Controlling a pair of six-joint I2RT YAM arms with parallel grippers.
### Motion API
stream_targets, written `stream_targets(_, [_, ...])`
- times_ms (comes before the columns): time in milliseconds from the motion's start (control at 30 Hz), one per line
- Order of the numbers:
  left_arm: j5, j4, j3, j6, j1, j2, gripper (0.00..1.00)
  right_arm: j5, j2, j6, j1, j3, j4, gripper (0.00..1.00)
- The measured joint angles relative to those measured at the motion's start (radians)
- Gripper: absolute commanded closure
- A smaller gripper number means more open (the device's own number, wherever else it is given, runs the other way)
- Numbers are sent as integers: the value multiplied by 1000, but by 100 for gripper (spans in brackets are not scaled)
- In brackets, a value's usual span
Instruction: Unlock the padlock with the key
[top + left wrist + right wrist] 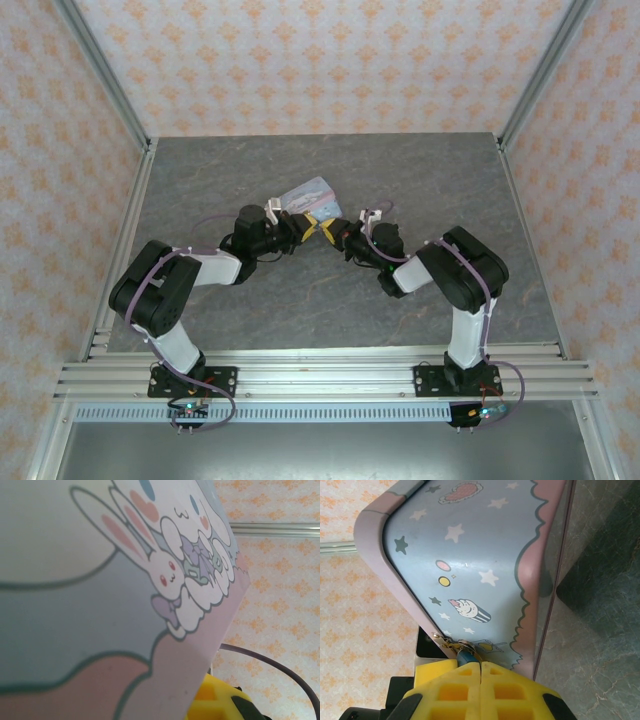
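Starting at the left, the left gripper [291, 224] reaches in toward the middle of the table [420, 180]. Its wrist view has the cartoon-printed tin [100, 605] hard against the camera, with one yellow finger [215, 700] showing just under the tin's pink edge. The other finger is hidden behind the tin, so the grip reads as a narrow pinch on the tin's thin wall. That fits the right wrist view, where the tin [470, 555] rides tilted and appears clear of the table.

In the middle, the tin lies just beyond both sets of fingertips, its long axis running away from the right fingers and up to their left. The padlock [467, 656] hangs at the tin's near corner, a small teal block under a brass hasp [445, 642]. It touches the very tip of the right fingers, on the seam between them.

At the right, the right gripper [480, 666] has its yellow pads pressed together with no gap. The key cannot be made out; if it is pinched there, it is buried between the pads, pointing straight ahead into the padlock. On this judgement the coming move belongs to the right arm, the nearer one to the lock: an opening of the fingers while the left gripper steadies the tin. A slip of the tin would likely pull the lock off line.
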Motion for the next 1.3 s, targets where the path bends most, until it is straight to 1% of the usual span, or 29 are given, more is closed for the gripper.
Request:
stream_targets(567, [-5,-88,0,113,0,-13,100,-22,0,19,5,0,-58,100])
stream_targets(600, [-5,-90,0,115,0,-13,100,-23,0,19,5,0,-61,98])
stream_targets(667, [-5,-95,0,120,0,-13,100,-26,0,21,5,0,-67,83])
stream_targets(733, [-4,-103,0,126,-7,-13,100,-31,0,26,7,0,-68,66])
stream_targets(800, [4,-114,0,129,-21,-13,100,-39,0,25,14,0,-65,52])
stream_targets(900, [16,-124,0,129,-39,-13,100,-49,-6,18,16,-5,-66,39])
stream_targets(967, [20,-127,0,129,-40,-13,100,-54,-20,12,11,-23,-68,34])
stream_targets(1067, [21,-127,0,129,-39,-13,100,-61,-53,2,-4,-63,-84,29])
stream_targets(1200, [23,-127,2,129,-37,-7,100,-76,-117,-23,-33,-110,-168,27])
stream_targets(1300, [24,-127,8,130,-35,5,100,-90,-180,-63,-52,-121,-275,27])
